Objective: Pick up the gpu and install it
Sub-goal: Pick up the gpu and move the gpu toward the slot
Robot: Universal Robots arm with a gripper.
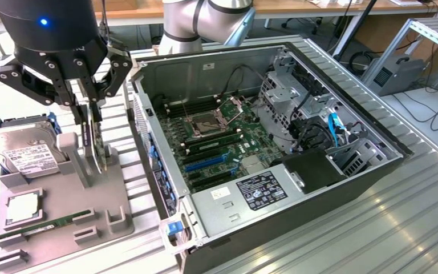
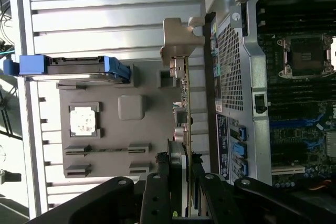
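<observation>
Arm (image 1: 203, 23) hangs in from 12 o'clock of exterior view, wrist vertical, blue light lit. Tool (image 1: 88, 117) at 10 o'clock, fingers clenched on top edge of gpu (image 2: 185, 85). Gpu upright, edge-on, held above gray fixture tray (image 1: 59, 228) on worktop (image 1: 371, 228); open PC case (image 1: 295, 228) at tray's 3 o'clock. Hard drive (image 1: 21, 151) white label, power supply (image 1: 227, 214) black label: print unreadable.

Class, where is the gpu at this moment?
The gpu is held upright above the grey holder on the exterior view's left, between the hard drive and the case, in the gripper.
</observation>
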